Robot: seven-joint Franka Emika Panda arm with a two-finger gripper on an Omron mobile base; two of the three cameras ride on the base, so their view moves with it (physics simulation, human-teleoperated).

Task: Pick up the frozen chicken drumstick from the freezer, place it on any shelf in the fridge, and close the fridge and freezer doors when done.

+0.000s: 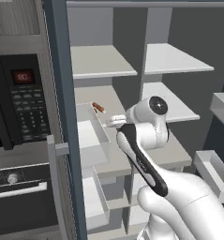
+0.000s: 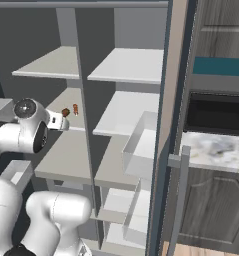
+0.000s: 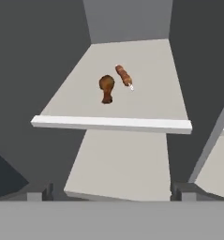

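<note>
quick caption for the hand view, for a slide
Open tool facing freezer shelf holding the frozen chicken drumstick beside a slim stick.

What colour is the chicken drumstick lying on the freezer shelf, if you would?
Dark reddish-brown: the drumstick shows best in the hand view.

My arm is raised and bent at the elbow, wrist level; my gripper point(image 3: 111, 193) faces forward, fingers spread wide, holding nothing.

The frozen chicken drumstick point(image 3: 106, 87) is looking matt and lumpy; the freezer point(image 3: 132, 65) boards are showing smooth, matt, plastic-like grey.
</note>
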